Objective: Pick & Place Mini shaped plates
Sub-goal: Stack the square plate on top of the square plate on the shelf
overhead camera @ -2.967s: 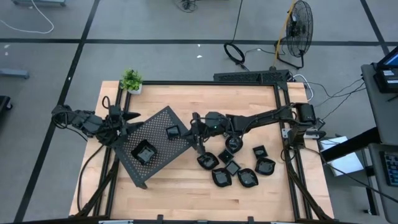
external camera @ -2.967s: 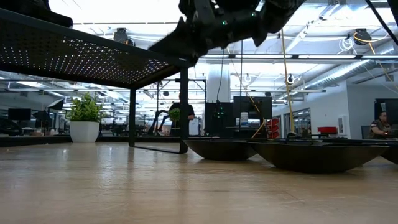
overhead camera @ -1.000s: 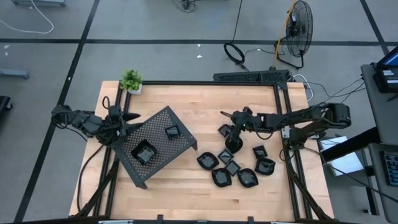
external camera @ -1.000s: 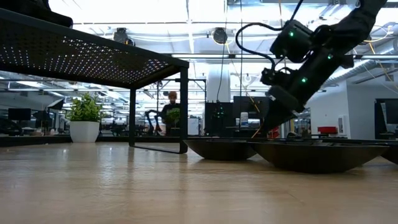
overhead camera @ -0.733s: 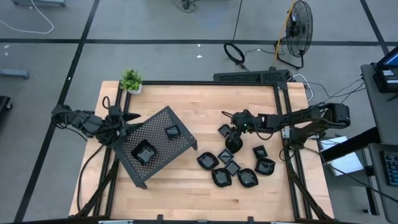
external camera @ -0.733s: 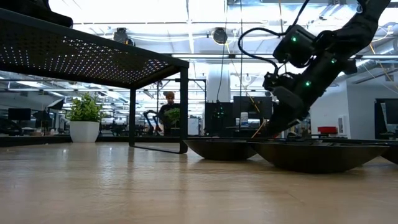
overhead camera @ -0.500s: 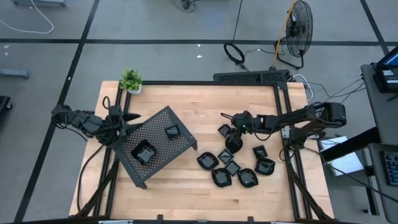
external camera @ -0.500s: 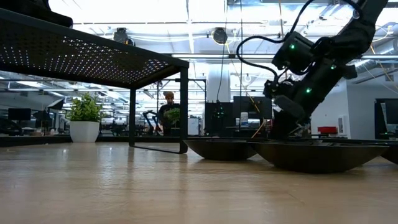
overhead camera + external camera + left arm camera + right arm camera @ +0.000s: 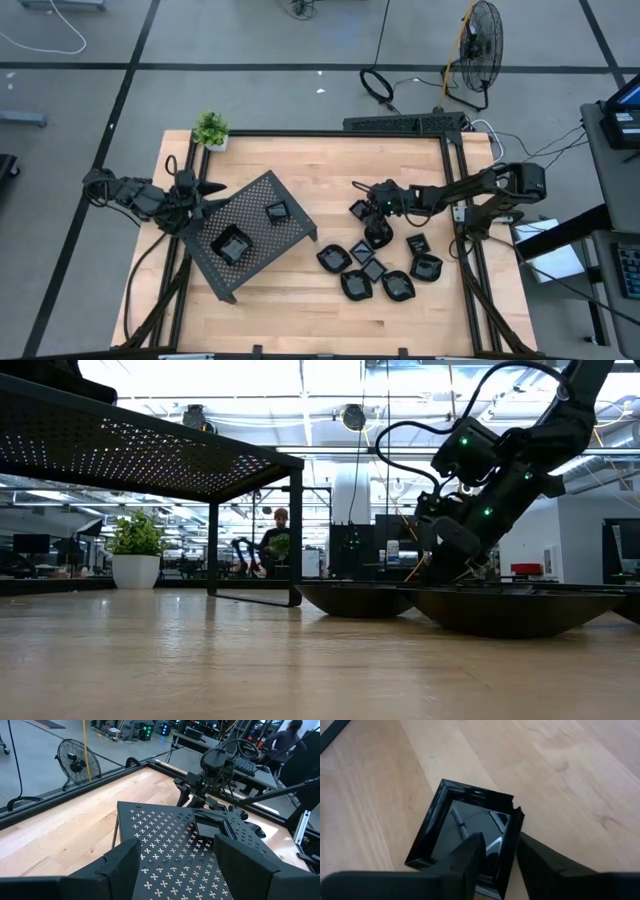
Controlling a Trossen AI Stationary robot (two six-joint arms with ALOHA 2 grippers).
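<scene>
Right end effector (image 9: 366,207) down over the square plate (image 9: 359,209) at the far edge of the plate cluster (image 9: 385,262) on the desk (image 9: 400,160). Right wrist view: fingers (image 9: 470,852) straddling the plate's near rim (image 9: 511,837), 1 inside the dish, 1 outside, narrow gap, not yet clamped as far as can be judged. Plate directly under and ahead of the fingers, sitting roughly square to them, edge facing away; next move likely just squeeze and lift. Right arm clearly nearer; left end effector (image 9: 175,857) parked part open at the tray (image 9: 250,235), well apart. High view gives layout: 2 plates already on tray (image 9: 277,211), about 8 on the desk. Rim straddle only visible in the wrist view; low view shows the end effector (image 9: 450,560) low behind the dishes (image 9: 510,608), contact hidden.
</scene>
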